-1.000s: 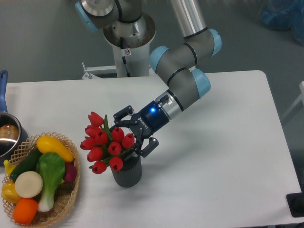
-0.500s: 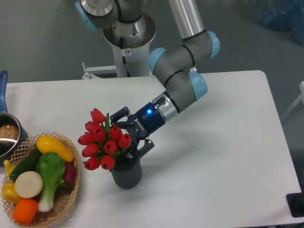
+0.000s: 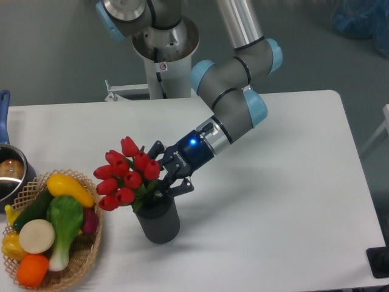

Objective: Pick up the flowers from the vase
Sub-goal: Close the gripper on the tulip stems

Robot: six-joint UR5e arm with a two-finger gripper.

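Note:
The flowers [image 3: 124, 173], a bunch of red tulip buds with green leaves, lean to the left out of the dark grey ribbed vase [image 3: 157, 221], which stands on the white table [image 3: 273, 201] near its front. My gripper [image 3: 161, 177] comes in from the right, just above the vase's rim. Its black fingers [image 3: 177, 187] are closed in on the bunch at the stems, right below the buds. The stems themselves are hidden by the fingers and the leaves.
A wicker basket [image 3: 85, 255] with colourful toy vegetables stands at the front left, close to the vase. A steel pot [image 3: 11, 173] with a blue handle sits at the left edge. The robot's base [image 3: 164, 55] stands behind the table.
The gripper's fingers have closed in on the bunch. The tulips have tipped and shifted to the left and a little up. The vase has shifted slightly left.

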